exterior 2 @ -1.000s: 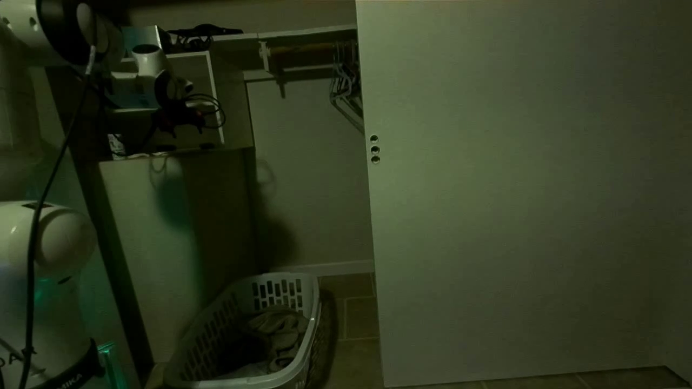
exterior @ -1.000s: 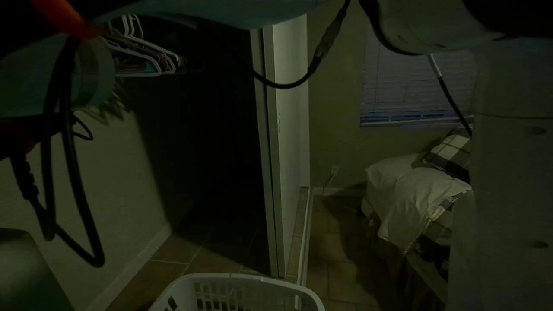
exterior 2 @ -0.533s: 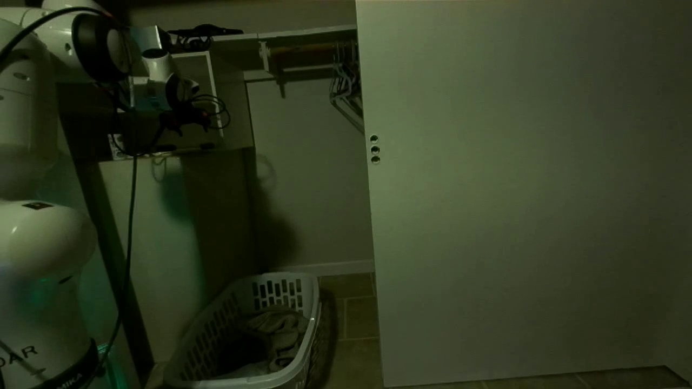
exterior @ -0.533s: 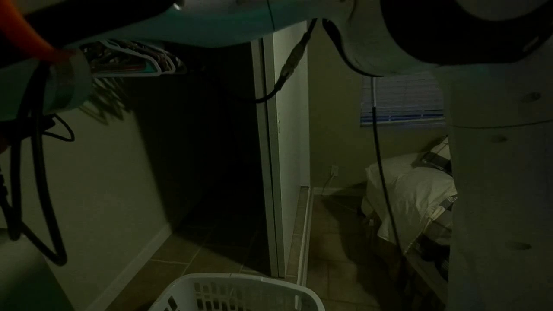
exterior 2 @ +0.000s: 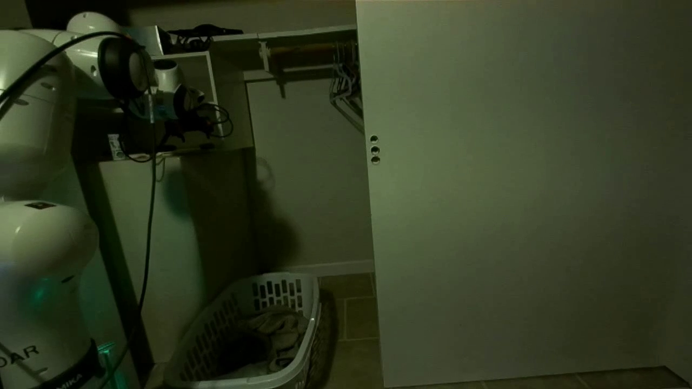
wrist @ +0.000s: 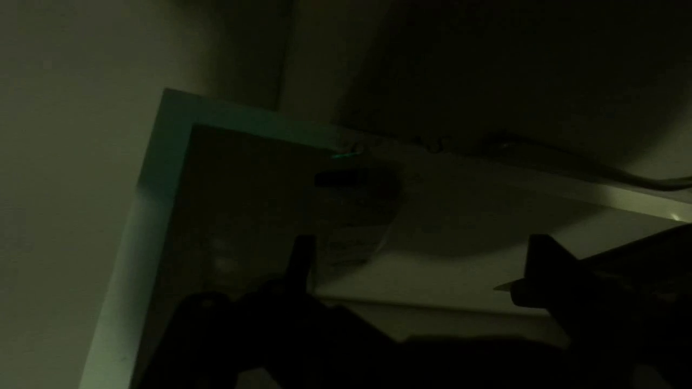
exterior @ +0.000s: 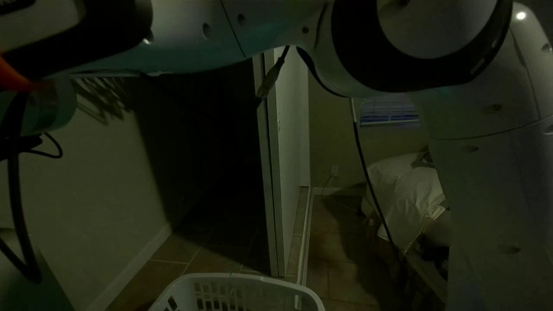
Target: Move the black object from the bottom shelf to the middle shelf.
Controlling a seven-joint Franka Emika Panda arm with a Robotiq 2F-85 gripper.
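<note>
A small black object (wrist: pixel 340 178) lies near the front edge of the bottom shelf in the wrist view, ahead of the fingers. In an exterior view two dark, flat things show on the bottom shelf (exterior 2: pixel 184 154), one at left (exterior 2: pixel 167 148) and one at right (exterior 2: pixel 207 146); I cannot tell which matches. My gripper (wrist: pixel 421 243) is open with nothing between its fingers. In that exterior view the gripper (exterior 2: pixel 192 132) hangs just above the bottom shelf, tilted downward. The middle shelf is mostly hidden behind the arm. The scene is very dark.
The shelf unit's side edge (exterior 2: pixel 212 81) stands right of the gripper. A white container (exterior 2: pixel 115 147) sits at the bottom shelf's left. A laundry basket (exterior 2: pixel 311 329) stands below, and hangers (exterior 2: pixel 346 92) hang at right. A loose cable (exterior 2: pixel 151 216) hangs from the arm.
In an exterior view the gripper has moved slightly right and down toward the bottom shelf, and the arm has come lower and further in. The objects on the shelf look unmoved.
</note>
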